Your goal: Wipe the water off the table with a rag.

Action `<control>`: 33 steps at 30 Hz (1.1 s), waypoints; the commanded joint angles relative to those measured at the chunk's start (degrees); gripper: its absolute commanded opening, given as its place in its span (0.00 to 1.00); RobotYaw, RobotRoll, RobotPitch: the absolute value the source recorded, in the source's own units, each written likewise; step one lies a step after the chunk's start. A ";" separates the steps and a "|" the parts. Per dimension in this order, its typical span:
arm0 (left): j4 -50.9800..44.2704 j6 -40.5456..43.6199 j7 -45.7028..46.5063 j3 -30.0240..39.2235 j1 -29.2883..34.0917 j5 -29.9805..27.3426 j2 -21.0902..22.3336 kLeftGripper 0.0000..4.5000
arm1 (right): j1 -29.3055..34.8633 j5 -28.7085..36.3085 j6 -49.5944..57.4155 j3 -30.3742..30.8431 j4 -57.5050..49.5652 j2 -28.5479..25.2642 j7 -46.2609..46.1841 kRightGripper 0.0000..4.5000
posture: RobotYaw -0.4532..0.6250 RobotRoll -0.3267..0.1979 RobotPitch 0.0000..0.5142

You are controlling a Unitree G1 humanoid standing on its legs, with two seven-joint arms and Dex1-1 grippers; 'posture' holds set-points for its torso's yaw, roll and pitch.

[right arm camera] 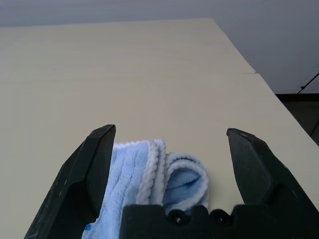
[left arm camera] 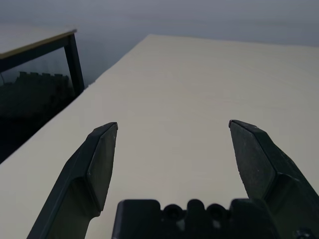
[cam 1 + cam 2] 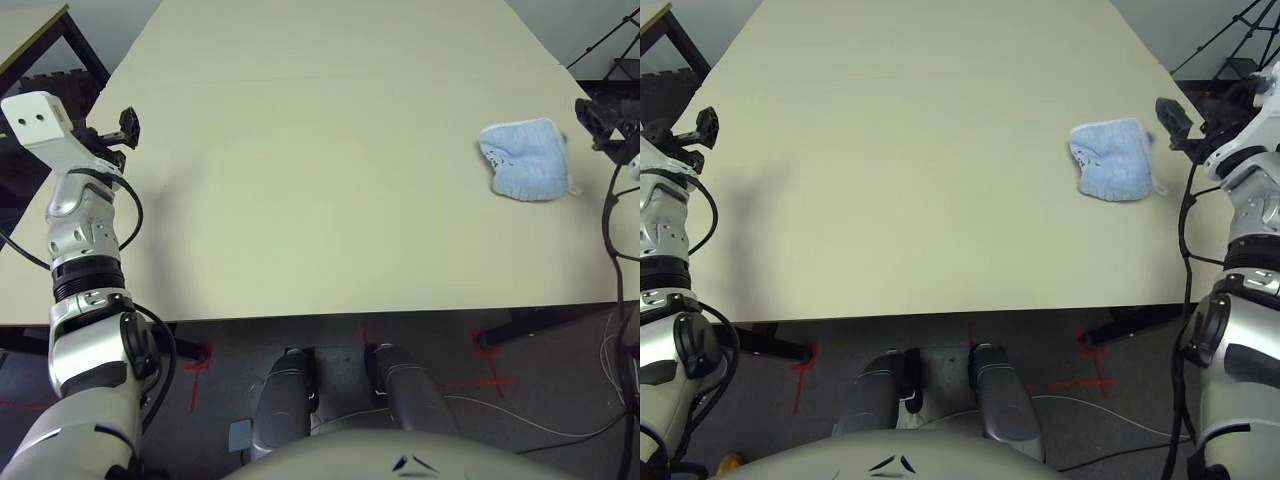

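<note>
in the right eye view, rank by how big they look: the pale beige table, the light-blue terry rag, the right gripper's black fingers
1. The pale beige table, by far the largest.
2. The folded light-blue terry rag, lying near the table's right edge.
3. The right gripper, its black fingers looking smaller than the rag, though it partly hangs off the table's edge, so nearness may skew this.

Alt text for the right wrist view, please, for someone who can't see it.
The right gripper is open, its two black fingers standing wide apart and holding nothing. Below them the folded light-blue rag lies on the pale beige table, close to the table's edge, with dark floor beyond that edge.
</note>
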 commanded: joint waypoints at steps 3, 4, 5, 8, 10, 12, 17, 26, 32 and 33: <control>3.48 -1.46 -0.26 -1.02 -1.61 0.77 -0.11 1.00 | 0.73 0.79 -1.61 -0.50 0.54 0.18 -0.87 0.99 | 0.30 0.62 0.39; 4.13 -1.73 -0.35 -1.18 -1.76 0.87 -0.09 1.00 | 0.78 0.86 -1.80 -0.56 0.76 0.20 -1.08 0.99 | 0.30 0.62 0.40; 4.61 -2.02 -0.44 -1.35 -1.80 0.97 -0.08 1.00 | 0.87 0.95 -1.97 -0.62 0.86 0.23 -1.27 0.99 | 0.30 0.62 0.40; 5.60 -2.54 -0.69 -1.61 -2.04 0.89 -0.01 1.00 | 1.10 1.17 -2.51 -0.75 1.28 0.47 -1.78 0.99 | 0.31 0.62 0.40; 6.04 -2.83 -0.91 -1.65 -2.06 0.81 0.14 1.00 | 1.01 1.16 -2.92 -0.69 1.73 0.72 -2.14 0.99 | 0.31 0.62 0.40; 6.42 -3.03 -1.08 -1.63 -2.08 0.83 0.33 1.00 | 0.69 1.03 -3.47 -0.57 2.50 0.90 -2.54 0.99 | 0.30 0.62 0.39; 7.83 -3.72 -1.30 -1.58 -2.32 0.91 0.76 1.00 | 0.14 0.84 -4.69 -0.25 3.74 1.31 -3.01 0.99 | 0.29 0.62 0.38; 9.24 -4.72 -1.14 -1.48 -2.93 0.95 0.58 1.00 | -0.04 1.07 -5.26 -0.08 3.98 1.63 -2.90 0.99 | 0.28 0.62 0.36; 10.05 -5.18 -0.95 -1.50 -3.65 1.01 0.52 1.00 | -0.16 1.19 -5.20 -0.13 3.90 1.62 -2.76 0.99 | 0.27 0.62 0.35; 10.11 -5.23 -0.92 -1.51 -3.74 1.03 0.49 1.00 | -0.15 1.20 -5.14 -0.13 3.82 1.62 -2.77 0.99 | 0.27 0.62 0.35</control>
